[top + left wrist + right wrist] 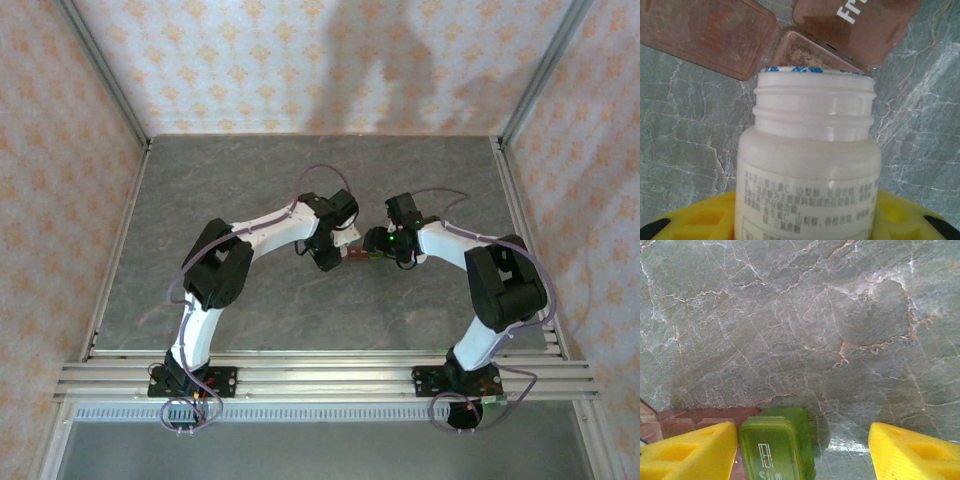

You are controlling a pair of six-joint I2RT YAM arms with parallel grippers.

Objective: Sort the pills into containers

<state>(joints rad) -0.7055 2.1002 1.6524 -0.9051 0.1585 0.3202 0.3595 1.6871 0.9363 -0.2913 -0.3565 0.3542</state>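
Note:
The containers [362, 256] lie mid-table between both arms, a strip of red-brown and green compartments. In the left wrist view a red-brown compartment [807, 52] stands open, its lid [855, 22] and a neighbouring lid [705, 35] flipped back. My left gripper [805, 215] is shut on a white bottle [810, 150], whose uncapped mouth points at that open compartment. My right gripper [802, 432] is open around the green compartment [772, 450], whose lid is closed. That compartment lies close by the left finger [690, 452], with a wide gap to the right finger [912, 452]. The pills are hidden.
The grey marbled tabletop [250, 180] stretches around the containers. Aluminium rails [320, 375] run along the near edge and metal posts frame the sides. Both arms [270, 230] arch inward and meet near the middle.

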